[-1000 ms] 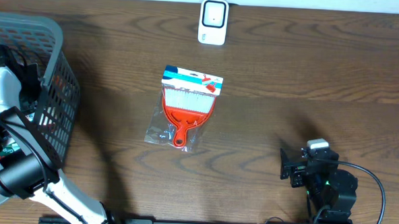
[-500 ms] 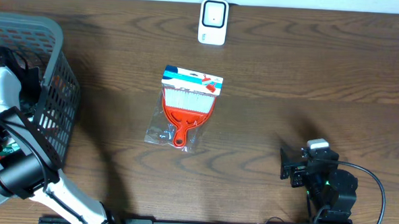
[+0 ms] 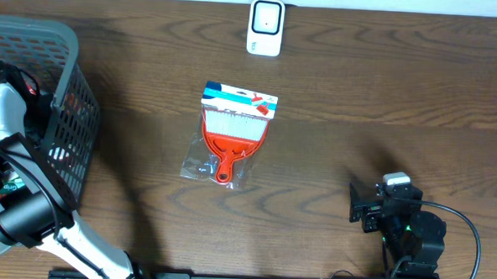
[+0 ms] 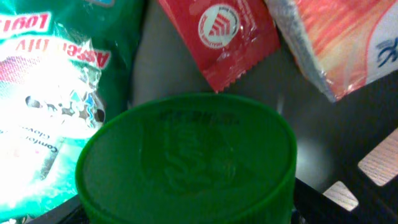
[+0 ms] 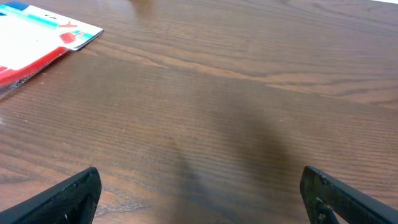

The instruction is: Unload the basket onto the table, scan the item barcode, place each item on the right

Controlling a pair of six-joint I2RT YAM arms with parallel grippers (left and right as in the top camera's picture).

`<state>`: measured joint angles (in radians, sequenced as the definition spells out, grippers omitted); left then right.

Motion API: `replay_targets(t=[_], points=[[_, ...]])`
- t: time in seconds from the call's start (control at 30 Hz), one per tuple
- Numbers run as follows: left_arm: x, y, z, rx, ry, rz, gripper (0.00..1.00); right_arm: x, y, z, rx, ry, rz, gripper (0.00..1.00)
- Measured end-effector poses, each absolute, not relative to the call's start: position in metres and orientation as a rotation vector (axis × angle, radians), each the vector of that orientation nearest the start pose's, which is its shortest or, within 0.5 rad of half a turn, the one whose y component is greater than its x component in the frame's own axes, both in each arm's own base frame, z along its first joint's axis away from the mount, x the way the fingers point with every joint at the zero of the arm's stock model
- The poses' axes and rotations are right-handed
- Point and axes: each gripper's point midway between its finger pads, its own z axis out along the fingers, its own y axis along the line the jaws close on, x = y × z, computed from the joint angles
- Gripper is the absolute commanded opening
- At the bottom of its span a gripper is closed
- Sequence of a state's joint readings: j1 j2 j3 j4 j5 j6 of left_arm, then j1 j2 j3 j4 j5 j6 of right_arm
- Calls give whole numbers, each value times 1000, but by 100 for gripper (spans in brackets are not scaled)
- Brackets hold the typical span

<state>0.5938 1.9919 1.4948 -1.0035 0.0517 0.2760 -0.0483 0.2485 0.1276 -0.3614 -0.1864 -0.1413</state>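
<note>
Surface [image 3: 402, 96]: dark wood grain, spans the whole field.

Basket [image 3: 75, 115]: grey mesh, at the far left edge of the surface. The left arm [image 3: 2, 116] reaches down into it.

Left tool [image 3: 32, 96]: down inside the basket, directly over a green-lidded tub [image 4: 186, 162]. Its fingers are hidden from me, so I cannot tell whether it is released or clenched.

Right tool [image 5: 199, 198]: low over bare wood at the near right, well apart from everything else. Fingers stand wide apart with nothing between them, so released.

Dustpan pack [image 3: 232, 130]: red dustpan and brush in a clear bag with a blue and white header card. It lies flat near the middle of the surface, handle toward the near edge, touched by neither arm.

Scanner [image 3: 265, 26]: small white unit, at the far edge, beyond the dustpan pack and apart from it.

Basket contents, around the tub:
- green packet [image 4: 50, 81], printed, just beside the tub's lid
- orange and white packet [image 4: 348, 37], in the opposite corner of the wrist view
- red sachet [image 4: 221, 34] with a round white emblem, between those two packets
</note>
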Motion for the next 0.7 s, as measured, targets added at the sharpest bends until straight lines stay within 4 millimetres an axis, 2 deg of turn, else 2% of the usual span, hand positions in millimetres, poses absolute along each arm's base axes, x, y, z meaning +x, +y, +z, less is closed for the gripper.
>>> replay_targets(t=[0.17, 0.3, 0.43, 0.53, 0.7], points=[[326, 206, 46, -495, 3021, -62, 57, 232, 21, 97, -210, 2028, 72, 99], [332, 201, 47, -489, 2996, -115, 46, 232, 21, 97, -210, 2027, 71, 99], [335, 199, 47, -486, 2982, -139, 40, 232, 21, 97, -210, 2027, 71, 99], [337, 199, 48, -484, 2971, -141, 24, 232, 21, 97, -210, 2027, 71, 99], [346, 201, 49, -509, 2928, -146, 21, 232, 21, 97, -210, 2028, 72, 99]])
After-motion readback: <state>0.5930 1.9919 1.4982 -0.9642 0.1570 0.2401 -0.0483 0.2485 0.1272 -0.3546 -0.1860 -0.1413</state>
